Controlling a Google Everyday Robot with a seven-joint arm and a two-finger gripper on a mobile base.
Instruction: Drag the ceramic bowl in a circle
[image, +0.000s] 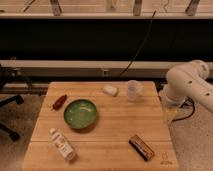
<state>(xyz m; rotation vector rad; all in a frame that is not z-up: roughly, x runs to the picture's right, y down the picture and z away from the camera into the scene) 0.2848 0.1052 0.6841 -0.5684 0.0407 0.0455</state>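
on my feed the bowl (80, 114) sits upright on the wooden tabletop (117, 127), left of the middle. it is round and shallow, glossy green with a darker rim, and wider than anything else out there. it stands apart from everything around it. just off its upper left lies a small red thing (59, 101), near the rim but not touching, and i cannot tell what it is. below the bowl, towards the front left corner, a white bottle (62, 144) lies on its side at a slant. at the back of the tabletop, up and to the right of the bowl, there is a small white lump (110, 90). near it, further right, a clear plastic cup (133, 90) stands upright. near the front right corner a dark bar (141, 147) in a wrapper lies flat, also at a slant. the white arm (192, 82) comes in from the right side of the view, bulky and bent, hanging by the right edge of the tabletop. the pincer (170, 113) is at its low end, pointing down right at that edge. it is well apart from the bowl, and the cup is the nearest thing to it. i cannot tell how far open it is, or whether it has hold of anything. behind the tabletop a dark cable (137, 50) slants down across the dark wall, and a black chair base (7, 107) shows at the left edge.
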